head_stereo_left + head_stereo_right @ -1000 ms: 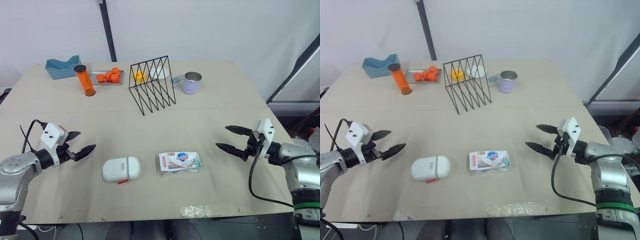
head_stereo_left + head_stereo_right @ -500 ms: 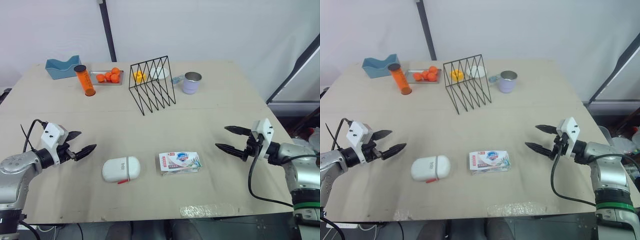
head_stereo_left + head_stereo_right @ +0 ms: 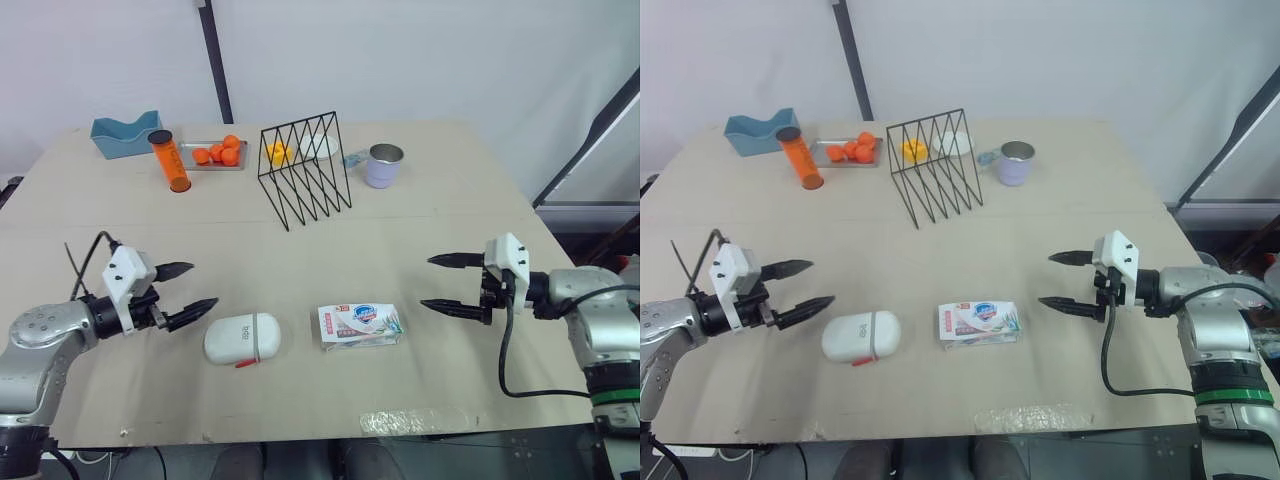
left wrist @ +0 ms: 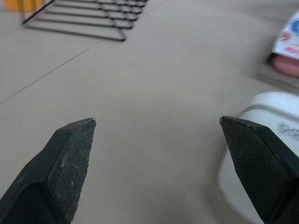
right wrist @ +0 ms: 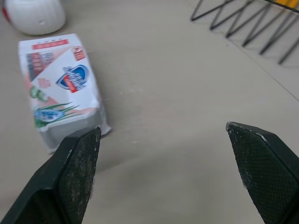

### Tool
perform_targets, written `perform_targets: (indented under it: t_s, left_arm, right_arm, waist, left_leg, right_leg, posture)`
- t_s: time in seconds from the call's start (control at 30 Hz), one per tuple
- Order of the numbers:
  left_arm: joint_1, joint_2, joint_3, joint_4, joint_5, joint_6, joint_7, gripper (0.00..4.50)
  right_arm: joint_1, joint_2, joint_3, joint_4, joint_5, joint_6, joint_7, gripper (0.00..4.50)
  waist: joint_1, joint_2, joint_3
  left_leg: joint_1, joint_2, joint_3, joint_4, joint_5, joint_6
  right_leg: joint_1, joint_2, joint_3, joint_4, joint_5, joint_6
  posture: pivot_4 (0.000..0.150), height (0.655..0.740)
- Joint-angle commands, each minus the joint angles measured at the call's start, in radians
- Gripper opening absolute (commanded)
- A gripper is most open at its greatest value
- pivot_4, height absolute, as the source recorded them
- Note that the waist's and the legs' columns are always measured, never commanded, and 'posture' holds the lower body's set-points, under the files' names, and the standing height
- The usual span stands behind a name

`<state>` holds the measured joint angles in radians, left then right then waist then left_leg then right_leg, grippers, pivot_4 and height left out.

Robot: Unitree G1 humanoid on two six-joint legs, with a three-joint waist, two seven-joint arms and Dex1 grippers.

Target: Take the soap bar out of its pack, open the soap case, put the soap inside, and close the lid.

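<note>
A white soap pack [image 3: 359, 325] with a blue and red logo lies flat near the table's front, also in the right wrist view [image 5: 60, 84]. Left of it sits a white oval soap case [image 3: 241, 338], lid down, with a small red tab; its edge shows in the left wrist view [image 4: 261, 140]. My left gripper [image 3: 192, 292] is open, just left of the case and not touching it. My right gripper [image 3: 440, 283] is open, a short way right of the pack, empty.
A black wire rack [image 3: 305, 167] stands at the middle back. Left of it are an orange tube [image 3: 170, 161], a tray of oranges [image 3: 217, 154] and a blue holder [image 3: 124, 134], behind it a white dish [image 3: 320, 146], and right of it a lilac mug [image 3: 383, 166]. Tape [image 3: 405, 421] marks the front edge.
Both grippers have moved inward: the left toward the soap case, the right toward the soap pack. Both stay open; pack and case have not moved.
</note>
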<state>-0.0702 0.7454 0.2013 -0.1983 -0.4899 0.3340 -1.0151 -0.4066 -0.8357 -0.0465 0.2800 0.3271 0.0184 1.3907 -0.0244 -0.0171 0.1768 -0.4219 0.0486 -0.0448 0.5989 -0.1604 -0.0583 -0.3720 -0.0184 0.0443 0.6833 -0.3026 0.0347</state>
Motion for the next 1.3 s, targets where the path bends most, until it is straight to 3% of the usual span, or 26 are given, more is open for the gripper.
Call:
perform_targets:
  t_s: [0.03, 0.4, 1.0, 1.13, 1.3]
  left_arm:
    - [-0.003, 0.028, -0.067, -0.136, -0.049, 0.028, -0.077, 4.5]
    - [0.033, -0.01, -0.237, -0.31, -0.069, 0.061, -0.095, 4.5]
    - [0.029, -0.038, -0.288, -0.341, -0.066, 0.063, -0.05, 4.5]
    - [0.032, -0.04, -0.29, -0.344, -0.066, 0.064, -0.043, 4.5]
    - [0.035, -0.039, -0.286, -0.344, -0.066, 0.063, -0.039, 4.5]
  right_arm:
    - [-0.017, -0.034, 0.058, -0.105, -0.004, 0.045, 0.072, 4.41]
    - [0.049, -0.012, 0.138, -0.248, -0.047, 0.092, 0.029, 4.41]
    - [0.017, 0.049, 0.177, -0.118, -0.088, -0.021, 0.025, 4.41]
    - [0.013, 0.057, 0.176, -0.11, -0.093, -0.03, 0.026, 3.4]
    - [0.011, 0.06, 0.176, -0.105, -0.096, -0.033, 0.027, 3.4]
  waist:
    - [0.0, 0.0, 0.0]
    - [0.0, 0.0, 0.0]
    - [0.0, 0.0, 0.0]
    - [0.0, 0.0, 0.0]
    - [0.0, 0.0, 0.0]
  left_leg:
    - [0.0, 0.0, 0.0, 0.0, 0.0, 0.0]
    - [0.0, 0.0, 0.0, 0.001, 0.0, 0.0]
    - [0.0, 0.0, 0.0, 0.001, 0.0, 0.0]
    - [0.0, 0.0, 0.0, 0.001, 0.0, 0.0]
    - [0.0, 0.0, 0.0, 0.001, 0.0, 0.0]
  right_leg:
    - [0.0, 0.0, 0.0, 0.0, 0.0, 0.0]
    - [0.0, 0.0, 0.001, 0.0, -0.001, 0.001]
    - [0.0, 0.001, 0.001, 0.0, -0.001, 0.001]
    - [0.0, 0.001, 0.001, 0.0, -0.001, 0.001]
    - [0.0, 0.001, 0.002, 0.0, 0.0, 0.001]
  posture:
    - [0.15, 0.74]
    - [0.15, 0.74]
    - [0.15, 0.74]
    - [0.15, 0.74]
    - [0.15, 0.74]
